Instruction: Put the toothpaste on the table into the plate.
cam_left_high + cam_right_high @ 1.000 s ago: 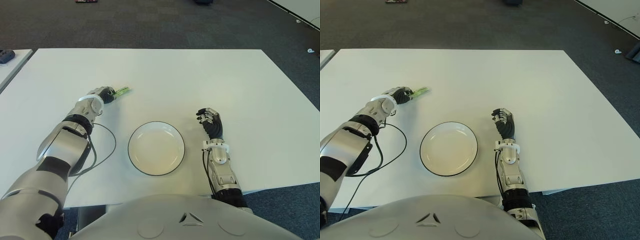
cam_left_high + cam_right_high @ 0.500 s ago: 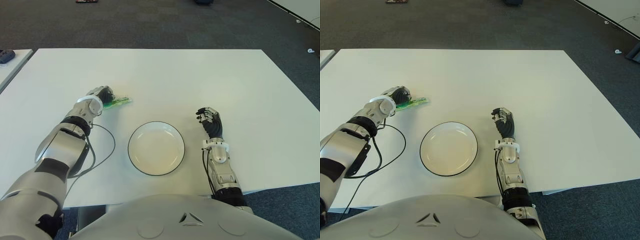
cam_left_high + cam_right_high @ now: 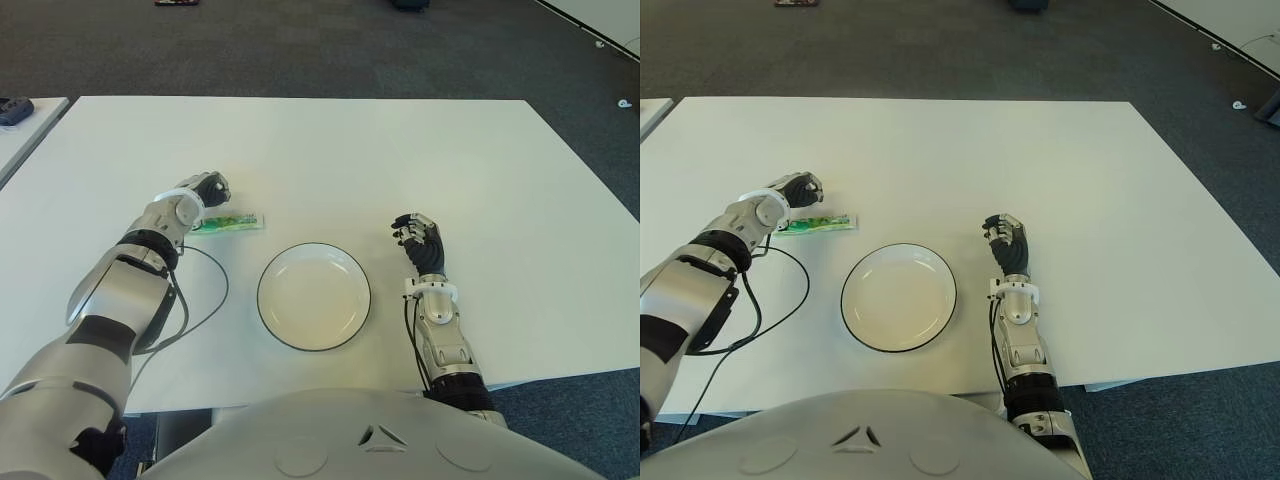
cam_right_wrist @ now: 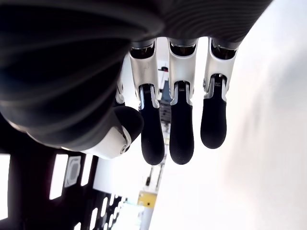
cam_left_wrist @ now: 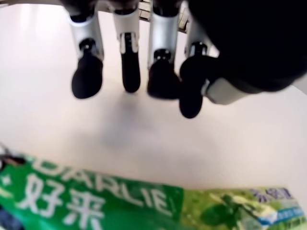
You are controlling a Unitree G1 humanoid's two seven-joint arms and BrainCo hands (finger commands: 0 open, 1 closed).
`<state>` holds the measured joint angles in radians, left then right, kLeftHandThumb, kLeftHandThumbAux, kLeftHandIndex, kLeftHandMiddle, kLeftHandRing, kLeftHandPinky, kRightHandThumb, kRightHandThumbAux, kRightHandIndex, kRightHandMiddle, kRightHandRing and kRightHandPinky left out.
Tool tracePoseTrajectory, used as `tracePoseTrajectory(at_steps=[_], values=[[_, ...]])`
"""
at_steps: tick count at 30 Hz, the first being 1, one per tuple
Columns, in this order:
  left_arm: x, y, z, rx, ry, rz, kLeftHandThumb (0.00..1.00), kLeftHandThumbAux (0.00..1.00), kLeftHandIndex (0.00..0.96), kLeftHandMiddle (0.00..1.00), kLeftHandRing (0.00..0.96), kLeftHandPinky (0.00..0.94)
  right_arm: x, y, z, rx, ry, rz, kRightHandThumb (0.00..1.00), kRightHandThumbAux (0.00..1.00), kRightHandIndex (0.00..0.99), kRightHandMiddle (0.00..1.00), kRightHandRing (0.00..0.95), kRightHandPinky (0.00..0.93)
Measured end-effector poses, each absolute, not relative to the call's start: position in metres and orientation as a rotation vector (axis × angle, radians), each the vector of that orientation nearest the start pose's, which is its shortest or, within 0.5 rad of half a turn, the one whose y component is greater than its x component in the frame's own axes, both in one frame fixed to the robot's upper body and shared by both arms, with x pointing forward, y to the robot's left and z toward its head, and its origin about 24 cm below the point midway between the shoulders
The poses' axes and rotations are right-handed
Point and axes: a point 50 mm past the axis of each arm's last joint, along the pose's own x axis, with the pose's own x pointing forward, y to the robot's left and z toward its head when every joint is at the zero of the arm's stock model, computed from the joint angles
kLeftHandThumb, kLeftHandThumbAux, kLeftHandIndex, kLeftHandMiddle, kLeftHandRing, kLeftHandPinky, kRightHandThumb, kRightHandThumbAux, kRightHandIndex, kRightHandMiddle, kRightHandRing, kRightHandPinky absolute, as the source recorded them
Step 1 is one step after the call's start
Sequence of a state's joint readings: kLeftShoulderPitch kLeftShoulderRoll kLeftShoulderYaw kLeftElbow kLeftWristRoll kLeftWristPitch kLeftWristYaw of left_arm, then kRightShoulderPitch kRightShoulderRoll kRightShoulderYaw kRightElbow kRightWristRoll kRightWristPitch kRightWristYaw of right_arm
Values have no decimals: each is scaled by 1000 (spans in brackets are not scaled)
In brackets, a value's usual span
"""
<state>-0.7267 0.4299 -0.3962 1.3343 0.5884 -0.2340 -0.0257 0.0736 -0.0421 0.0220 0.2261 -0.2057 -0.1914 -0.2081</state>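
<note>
The green toothpaste tube (image 3: 228, 222) lies flat on the white table (image 3: 400, 150), just left of the white plate with a dark rim (image 3: 260, 297). My left hand (image 3: 208, 187) hovers just beyond the tube's left end. In the left wrist view its fingers (image 5: 129, 72) are nearly closed and hold nothing, and the tube (image 5: 120, 201) lies apart from them. My right hand (image 3: 420, 240) shows to the right of the plate, fingers relaxed and empty.
A black cable (image 3: 222, 290) loops from my left wrist across the table between the arm and the plate. A second table (image 3: 20, 135) with a dark object (image 3: 12, 108) stands at the far left. Dark carpet lies beyond the table's far edge.
The left hand stayed about in place and its fingers closed, while the tube moved nearer; the tube now lies on the table. The right hand has not moved.
</note>
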Motion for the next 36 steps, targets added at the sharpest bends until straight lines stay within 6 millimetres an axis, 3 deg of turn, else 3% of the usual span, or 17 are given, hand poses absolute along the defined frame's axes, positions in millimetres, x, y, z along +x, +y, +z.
tracePoseTrajectory(at_steps=[12,17,19,21,24,31,33,34,36], values=[[335,236,-2,1207,457,-379,798,514,761,828,825,740,230,-164,-7,-249,83,-155,709,730,426,491,501,532],[335,236,-2,1207,453,-383,792,504,752,827,824,748,230,-164,-7,-248,84,-155,708,730,427,496,510,543],[335,236,-1,1207,449,-386,743,510,739,826,823,750,230,-164,-7,-248,83,-155,708,730,427,499,511,542],[335,236,-1,1210,445,-389,731,614,563,810,805,714,230,-164,-7,-249,83,-155,708,730,427,499,510,531],[336,236,0,1217,436,-395,724,663,479,790,780,673,230,-164,-7,-250,83,-154,708,730,426,496,507,520],[337,241,5,1251,423,-407,705,690,427,622,614,493,230,-164,-7,-251,83,-154,708,730,426,503,513,536],[338,243,8,1268,419,-420,617,551,366,566,563,452,230,-164,-7,-251,82,-154,708,730,426,505,515,537],[338,243,9,1276,419,-429,572,484,328,464,450,362,230,-164,-7,-251,81,-154,708,730,426,505,515,537],[339,245,11,1292,415,-442,530,424,270,345,323,273,230,-164,-6,-252,79,-154,708,730,426,505,515,538]])
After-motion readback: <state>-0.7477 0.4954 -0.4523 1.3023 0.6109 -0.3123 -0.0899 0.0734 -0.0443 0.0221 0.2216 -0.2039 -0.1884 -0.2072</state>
